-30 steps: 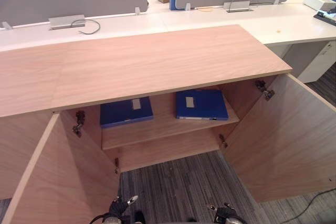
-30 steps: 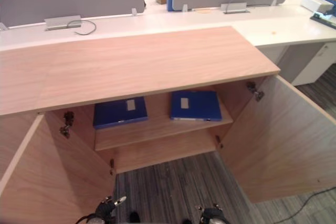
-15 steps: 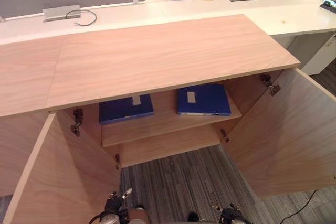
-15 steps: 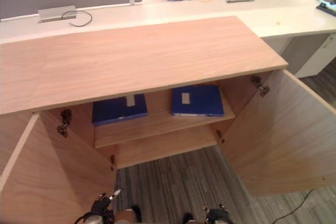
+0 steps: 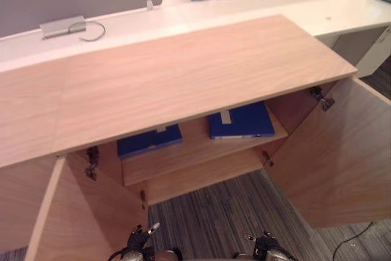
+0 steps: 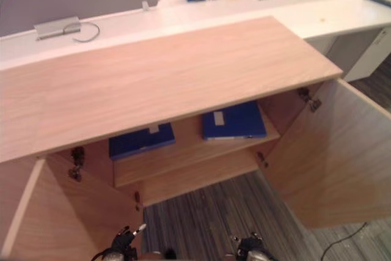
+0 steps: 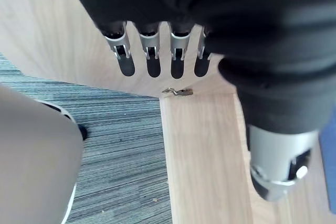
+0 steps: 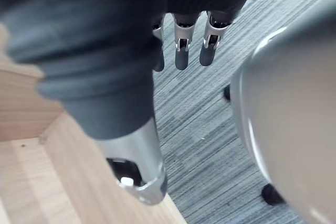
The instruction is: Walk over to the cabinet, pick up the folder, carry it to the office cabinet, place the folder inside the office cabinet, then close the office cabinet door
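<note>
Folder point(image 5: 241, 121) lies on shelf point(image 5: 195, 149), well apart from right robot hand point(image 5: 267, 250)

Bright, diffuse light is received from overhead. The cabinet top point(image 5: 183, 71) is lit evenly, with no hard shadows on it. The white table point(image 5: 342, 16) behind is nearly blown out. The shelf point(image 5: 197, 145) and blue folders point(image 5: 241, 121) are shaded by the top. The carpet point(image 5: 214, 212) is rendered dimmer. Soft highlights are seen on the left hand point(image 7: 153, 56) and right hand point(image 8: 181, 51); their covers are rendered almost black.
</note>
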### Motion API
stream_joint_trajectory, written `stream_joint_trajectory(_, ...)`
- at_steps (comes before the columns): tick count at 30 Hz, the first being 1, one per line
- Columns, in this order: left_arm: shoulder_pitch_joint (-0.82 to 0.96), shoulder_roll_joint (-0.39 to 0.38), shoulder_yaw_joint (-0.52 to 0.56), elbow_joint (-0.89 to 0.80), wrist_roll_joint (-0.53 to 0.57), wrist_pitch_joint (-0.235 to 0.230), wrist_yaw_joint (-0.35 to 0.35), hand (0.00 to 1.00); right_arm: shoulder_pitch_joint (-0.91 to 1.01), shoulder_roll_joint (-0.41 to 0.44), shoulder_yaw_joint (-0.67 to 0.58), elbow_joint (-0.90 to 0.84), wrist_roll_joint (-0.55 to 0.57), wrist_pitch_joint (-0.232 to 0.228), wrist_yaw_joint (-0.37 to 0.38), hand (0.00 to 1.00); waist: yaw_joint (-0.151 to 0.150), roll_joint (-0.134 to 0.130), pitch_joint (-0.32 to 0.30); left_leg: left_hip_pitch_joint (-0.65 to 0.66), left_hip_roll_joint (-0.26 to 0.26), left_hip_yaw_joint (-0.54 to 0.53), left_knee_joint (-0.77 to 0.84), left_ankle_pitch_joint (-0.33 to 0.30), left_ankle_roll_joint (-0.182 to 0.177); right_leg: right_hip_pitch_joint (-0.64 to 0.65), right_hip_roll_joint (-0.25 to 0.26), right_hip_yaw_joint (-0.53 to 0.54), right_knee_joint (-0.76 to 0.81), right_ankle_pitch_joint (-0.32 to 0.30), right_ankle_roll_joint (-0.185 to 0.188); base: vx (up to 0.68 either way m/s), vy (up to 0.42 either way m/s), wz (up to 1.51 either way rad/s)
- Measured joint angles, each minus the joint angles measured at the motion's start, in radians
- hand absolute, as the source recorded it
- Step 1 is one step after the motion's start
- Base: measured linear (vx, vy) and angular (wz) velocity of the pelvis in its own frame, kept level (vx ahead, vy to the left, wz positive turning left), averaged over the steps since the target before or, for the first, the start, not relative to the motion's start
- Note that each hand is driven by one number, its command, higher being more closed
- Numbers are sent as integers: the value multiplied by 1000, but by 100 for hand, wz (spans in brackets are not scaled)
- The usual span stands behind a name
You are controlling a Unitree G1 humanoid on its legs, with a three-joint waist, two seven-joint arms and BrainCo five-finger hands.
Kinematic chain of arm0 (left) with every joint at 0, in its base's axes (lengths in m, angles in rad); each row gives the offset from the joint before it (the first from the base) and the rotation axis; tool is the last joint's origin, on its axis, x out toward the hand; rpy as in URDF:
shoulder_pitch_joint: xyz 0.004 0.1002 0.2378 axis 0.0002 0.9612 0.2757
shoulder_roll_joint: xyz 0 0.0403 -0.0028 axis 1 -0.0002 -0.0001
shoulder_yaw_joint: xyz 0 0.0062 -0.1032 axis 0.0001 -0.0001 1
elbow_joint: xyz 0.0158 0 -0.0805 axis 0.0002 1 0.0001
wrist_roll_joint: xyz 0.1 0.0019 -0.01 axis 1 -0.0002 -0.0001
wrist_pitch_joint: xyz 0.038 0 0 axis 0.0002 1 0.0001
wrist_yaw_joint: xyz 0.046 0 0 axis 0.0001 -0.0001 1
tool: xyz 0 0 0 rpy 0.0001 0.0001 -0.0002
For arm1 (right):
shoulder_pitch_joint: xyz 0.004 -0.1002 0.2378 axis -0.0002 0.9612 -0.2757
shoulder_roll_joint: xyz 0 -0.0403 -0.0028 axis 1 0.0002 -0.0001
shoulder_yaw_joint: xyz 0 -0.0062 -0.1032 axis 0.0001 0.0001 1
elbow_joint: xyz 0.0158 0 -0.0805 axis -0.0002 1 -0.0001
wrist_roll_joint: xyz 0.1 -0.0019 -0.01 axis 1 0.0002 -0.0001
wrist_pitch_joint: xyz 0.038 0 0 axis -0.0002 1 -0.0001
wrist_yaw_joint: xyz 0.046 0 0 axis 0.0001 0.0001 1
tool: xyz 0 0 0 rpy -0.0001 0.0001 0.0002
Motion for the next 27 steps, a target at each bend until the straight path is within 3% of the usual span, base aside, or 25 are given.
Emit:
stream_joint_trajectory(1,4,3,-4,0,6,0,0,0,3,-2,42,-25,1,-3,-1,0,-6,-3,0,31,-8,-30,9,-13,16,-53,-35,-7,147,-19,6,107,75,55)
stream_joint_trajectory(3,6,3,-4,0,6,0,1,0,7,3,67,-46,1,-5,-1,0,-15,-1,4,34,-1,-66,21,-22,17,-63,-37,-13,140,-26,7,114,38,70)
stream_joint_trajectory(7,5,0,23,-23,9,-2,4,0,1,35,80,-68,3,-10,-2,0,-16,5,22,-29,71,-183,170,-106,-22,-45,-6,-10,-94,-23,11,76,-121,79)
stream_joint_trajectory(9,-2,2,52,-23,10,-2,10,0,4,40,87,-68,7,-11,-7,0,-14,-8,28,-88,106,-241,283,-170,-65,-28,1,-6,-180,-2,20,23,-245,67)
stream_joint_trajectory(11,-6,8,72,-35,8,-3,19,0,19,49,117,-68,9,-11,-7,0,-11,-44,30,-114,110,-276,353,-221,-112,-3,-19,-48,-196,61,56,55,-463,50)
stream_joint_trajectory(12,-14,-7,85,-28,9,-2,25,0,16,42,121,-75,7,-9,-6,0,-4,-20,30,-119,147,-287,376,-241,-142,-5,-2,-77,-171,8,99,69,-467,26)
stream_joint_trajectory(14,-4,-31,107,-26,9,3,31,0,18,23,112,-86,3,-9,-6,0,-18,6,21,-126,196,-274,341,-223,-160,-15,32,-114,-161,-16,72,55,-364,20)
stream_joint_trajectory(18,1,-41,127,-20,11,5,31,0,26,5,96,-86,3,-9,-6,0,-27,9,17,-67,250,-237,143,-100,-198,-14,69,-163,-175,-42,40,68,-316,20)
stream_joint_trajectory(22,8,-40,125,-20,15,5,29,0,37,2,63,-84,1,-7,-5,0,-27,5,10,-31,247,-201,51,-50,-221,-10,68,-162,-197,-36,38,48,-75,5)
stream_joint_trajectory(27,16,-20,89,-20,29,2,29,0,35,6,41,-54,0,-8,-1,0,-30,-10,-8,-16,222,-187,-31,8,-211,-3,66,-159,-271,14,43,44,19,0)
